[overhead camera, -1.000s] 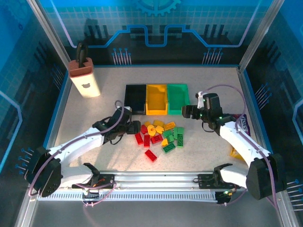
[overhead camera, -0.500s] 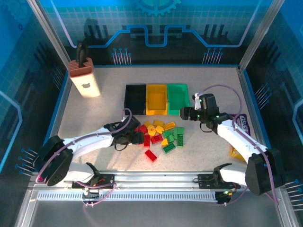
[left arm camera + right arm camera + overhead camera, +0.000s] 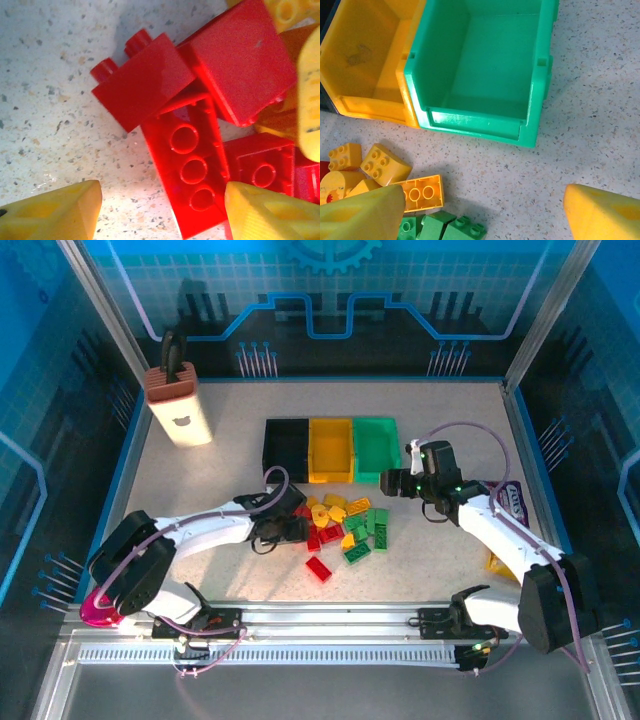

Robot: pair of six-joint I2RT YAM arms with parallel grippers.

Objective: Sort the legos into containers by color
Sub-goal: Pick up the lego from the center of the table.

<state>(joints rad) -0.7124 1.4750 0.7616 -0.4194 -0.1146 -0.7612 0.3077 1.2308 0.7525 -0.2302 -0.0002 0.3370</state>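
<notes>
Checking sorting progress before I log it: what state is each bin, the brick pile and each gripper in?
Black bin: looks empty.
Yellow bin: empty.
Green bin: empty.
Legos: one mixed pile on the table, unsorted.
Left gripper: open, straddling a red brick.
Right gripper: open, holding nothing.

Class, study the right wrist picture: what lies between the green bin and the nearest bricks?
Bare speckled tabletop separates the green bin from the nearest yellow brick, in the right wrist view.
</notes>
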